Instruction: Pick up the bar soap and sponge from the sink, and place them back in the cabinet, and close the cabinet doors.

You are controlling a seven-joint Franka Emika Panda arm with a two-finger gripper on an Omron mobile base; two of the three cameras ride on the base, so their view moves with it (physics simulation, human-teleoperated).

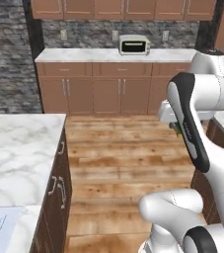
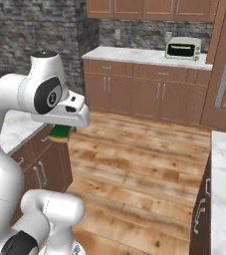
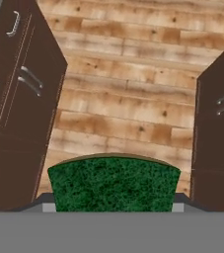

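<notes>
Gripper (image 3: 113, 206) is closed on the sponge (image 3: 113, 184), held in the air above the wooden floor (image 3: 128, 108). Hand view shows its dark green face; right base view shows its yellow edge beneath the hand.

Far marble counter (image 1: 84, 55) with a toaster oven (image 1: 134, 45) on top

Arm folded high, pincer (image 2: 60, 133) pointing down, clamped on the sponge (image 3: 113, 183).

one sponge (image 3: 113, 183), one toaster oven (image 1: 134, 45) (on counter (image 1: 84, 54))
</notes>
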